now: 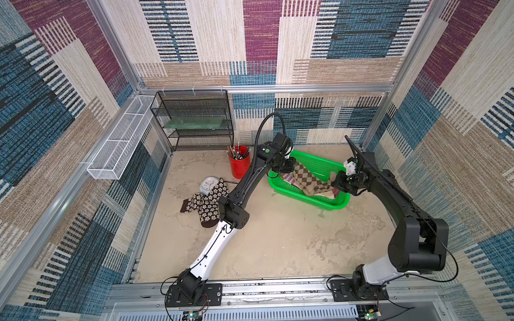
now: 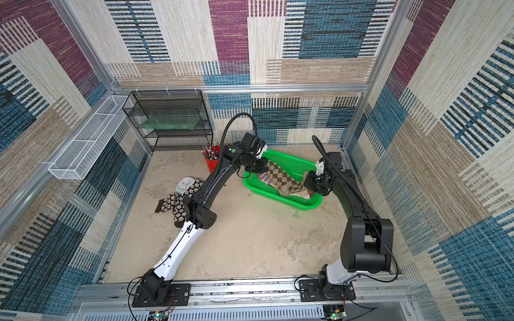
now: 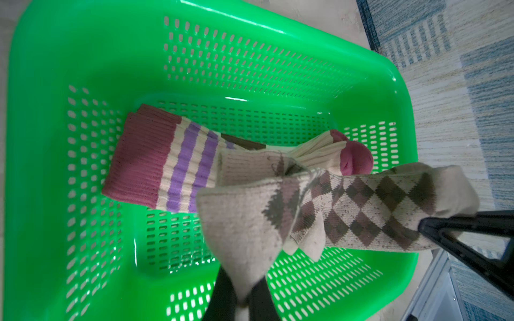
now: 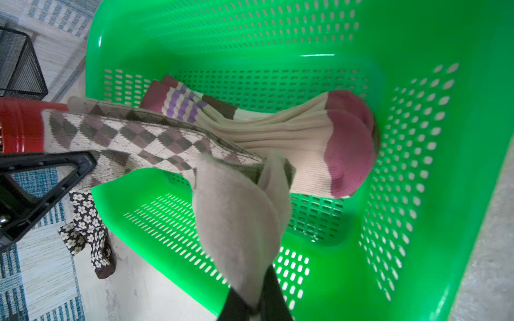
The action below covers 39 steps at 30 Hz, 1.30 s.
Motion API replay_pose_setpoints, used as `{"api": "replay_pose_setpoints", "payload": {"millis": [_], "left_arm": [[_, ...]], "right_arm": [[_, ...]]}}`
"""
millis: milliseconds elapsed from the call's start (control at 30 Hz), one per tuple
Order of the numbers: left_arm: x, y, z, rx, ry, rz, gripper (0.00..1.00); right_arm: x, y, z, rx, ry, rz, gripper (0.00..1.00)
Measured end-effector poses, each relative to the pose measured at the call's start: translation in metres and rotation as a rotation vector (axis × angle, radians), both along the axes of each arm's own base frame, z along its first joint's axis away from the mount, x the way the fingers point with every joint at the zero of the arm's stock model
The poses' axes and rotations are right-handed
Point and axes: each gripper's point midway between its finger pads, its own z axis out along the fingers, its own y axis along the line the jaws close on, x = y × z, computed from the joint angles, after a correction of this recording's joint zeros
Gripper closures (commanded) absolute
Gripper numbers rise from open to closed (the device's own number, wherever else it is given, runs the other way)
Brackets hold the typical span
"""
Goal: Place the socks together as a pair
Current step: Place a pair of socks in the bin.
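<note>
The left pincer (image 3: pixel 242 301) and right pincer (image 4: pixel 256 304) each clamp the brown-tan argyle socks (image 3: pixel 361 211), stretched between them. Beneath lie purple-striped socks (image 3: pixel 178 164), seemingly paired.

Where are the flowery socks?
In both top views the flowery socks lie on the table's left side, beside the white alarm clock, outside the green basket.

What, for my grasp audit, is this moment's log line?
left gripper: shut on argyle socks | right gripper: likewise | location: over green basket
</note>
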Motion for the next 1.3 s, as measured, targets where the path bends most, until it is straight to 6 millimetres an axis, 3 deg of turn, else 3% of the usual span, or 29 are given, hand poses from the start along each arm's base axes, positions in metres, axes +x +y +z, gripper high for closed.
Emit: {"api": "replay_pose_setpoints", "payload": {"millis": [133,567,700,767,900,933,1000,1133,1300], "left_arm": [[0.013,-0.002,0.004,-0.032,-0.035,0.021,1.0],[0.028,0.006,-0.022,-0.022,-0.014,0.05,0.97],[0.029,0.005,-0.037,-0.01,0.003,0.05,0.78],[0.03,0.005,-0.042,-0.006,0.01,0.051,0.6],[0.033,0.009,-0.044,-0.009,0.017,0.064,0.43],[0.034,0.011,-0.042,-0.011,0.015,0.069,0.29],[0.038,0.017,-0.038,-0.013,0.012,0.081,0.23],[0.045,0.036,-0.008,-0.03,-0.013,0.115,0.21],[0.039,0.056,0.053,-0.052,-0.08,0.138,0.21]], "right_arm": [[0.011,-0.01,0.0,-0.008,-0.01,-0.01,1.0],[0.024,-0.017,-0.034,-0.018,0.057,0.008,1.0],[0.027,-0.018,-0.038,-0.027,0.064,0.011,0.94],[0.027,-0.021,-0.041,-0.044,0.071,0.006,0.81],[0.025,-0.023,-0.046,-0.064,0.078,0.006,0.66],[0.024,-0.024,-0.047,-0.066,0.083,0.005,0.61],[0.022,-0.025,-0.049,-0.078,0.088,0.002,0.52],[0.019,-0.032,-0.044,-0.113,0.079,-0.018,0.47],[0.018,-0.042,-0.018,-0.163,0.02,-0.059,0.4]]}}
